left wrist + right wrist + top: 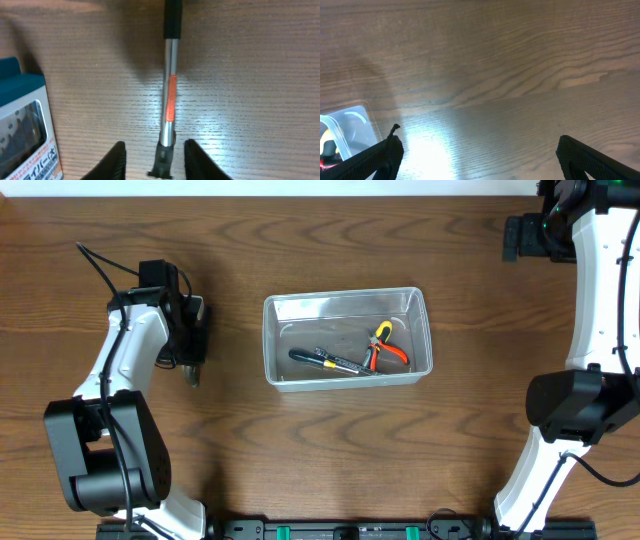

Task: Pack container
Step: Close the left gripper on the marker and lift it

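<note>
The clear plastic container (345,293) sits mid-table, holding orange-and-yellow-handled pliers (383,348) and a black-handled tool (330,361). To its left, my left gripper (191,358) points down at the table. In the left wrist view, a tool with a silver shaft (170,95), an orange band and a black grip lies on the wood. Its black near end sits between the left gripper's (154,162) fingers, with a gap on each side; the jaws are open. My right gripper (477,155) stands wide open over bare wood, with a corner of the container (350,125) at the left edge.
A small blue-and-white box (22,130) lies just left of the left gripper's fingers. The right arm (600,300) rises along the table's right side, and the left arm's base (105,450) stands at the front left.
</note>
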Controlling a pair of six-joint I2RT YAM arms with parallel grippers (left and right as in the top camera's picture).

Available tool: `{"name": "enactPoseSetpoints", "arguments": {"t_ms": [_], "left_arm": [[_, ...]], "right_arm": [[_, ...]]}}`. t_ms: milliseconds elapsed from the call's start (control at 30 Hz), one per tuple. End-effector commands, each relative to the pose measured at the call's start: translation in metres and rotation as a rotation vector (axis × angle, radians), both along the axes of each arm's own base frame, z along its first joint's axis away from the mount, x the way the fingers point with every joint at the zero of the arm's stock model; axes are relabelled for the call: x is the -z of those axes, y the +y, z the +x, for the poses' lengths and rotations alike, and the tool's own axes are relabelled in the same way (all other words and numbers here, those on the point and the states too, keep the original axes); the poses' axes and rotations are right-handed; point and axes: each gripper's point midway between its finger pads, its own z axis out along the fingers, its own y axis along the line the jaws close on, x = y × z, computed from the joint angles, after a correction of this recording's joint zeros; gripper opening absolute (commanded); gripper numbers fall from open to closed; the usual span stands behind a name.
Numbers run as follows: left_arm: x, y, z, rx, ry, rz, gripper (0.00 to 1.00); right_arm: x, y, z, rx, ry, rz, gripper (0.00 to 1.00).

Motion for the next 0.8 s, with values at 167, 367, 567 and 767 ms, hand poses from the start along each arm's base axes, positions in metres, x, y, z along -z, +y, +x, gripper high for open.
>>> {"name": "enactPoseSetpoints", "arguments": {"t_ms": [167,367,567,767], "left_arm": [[-0.006,0.006,0.002,-0.01,-0.006,0.023,0.39],[0.0,0.005,-0.004,-0.006,0.027,0.018,0.39],[0.008,0.004,-0.011,0.028,0.06,0.018,0.38],[0.018,0.003,-0.019,0.032,0.094,0.014,0.38]], "right_arm": [[-0.009,-0.001,0.0,0.014,-0.027,-0.004,0.99],[-0.009,-0.001,0.0,0.014,-0.027,-0.004,0.99],[-0.009,-0.001,0.0,0.014,-0.027,-0.004,0.99],[-0.009,-0.001,0.0,0.014,-0.027,-0.005,0.99]]}}
